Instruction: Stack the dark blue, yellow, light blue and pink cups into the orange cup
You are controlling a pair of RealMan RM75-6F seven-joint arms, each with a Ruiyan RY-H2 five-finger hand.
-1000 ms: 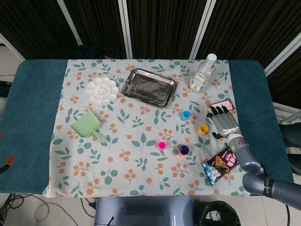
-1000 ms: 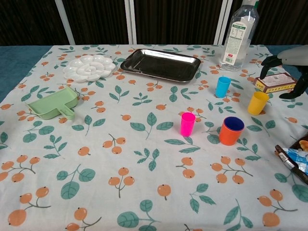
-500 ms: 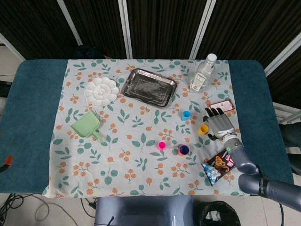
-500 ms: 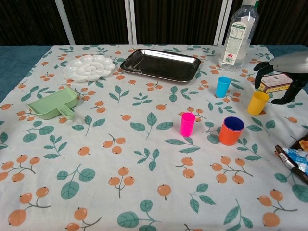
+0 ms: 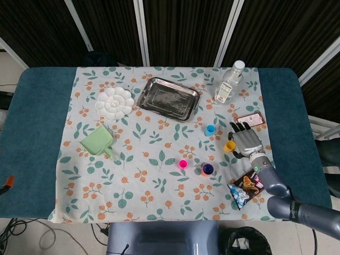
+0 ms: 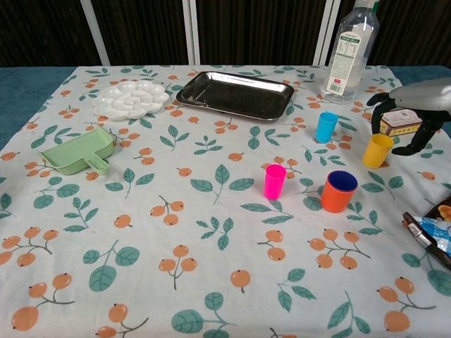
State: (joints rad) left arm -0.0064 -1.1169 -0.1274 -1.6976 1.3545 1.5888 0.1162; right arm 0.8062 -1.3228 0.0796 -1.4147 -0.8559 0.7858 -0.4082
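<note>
Moved: your right hand (image 6: pixel 412 113) has slid left toward the yellow cup (image 6: pixel 378 150).
Fingers: apart, curved over the cup, holding nothing.
Dark blue cup (image 6: pixel 342 180): nested in the orange cup (image 6: pixel 338 196).
Pink cup (image 6: pixel 275 181), light blue cup (image 6: pixel 326 127): standing free.

It looks like a robot test room, not a home. A padded teal table (image 5: pixel 37 133) with a leaf-print cloth (image 5: pixel 154 175) stands before dark panels with white posts (image 5: pixel 139 32) at 12 o'clock. Loose cables (image 5: pixel 32 231) trail on the floor at 7 o'clock.
</note>
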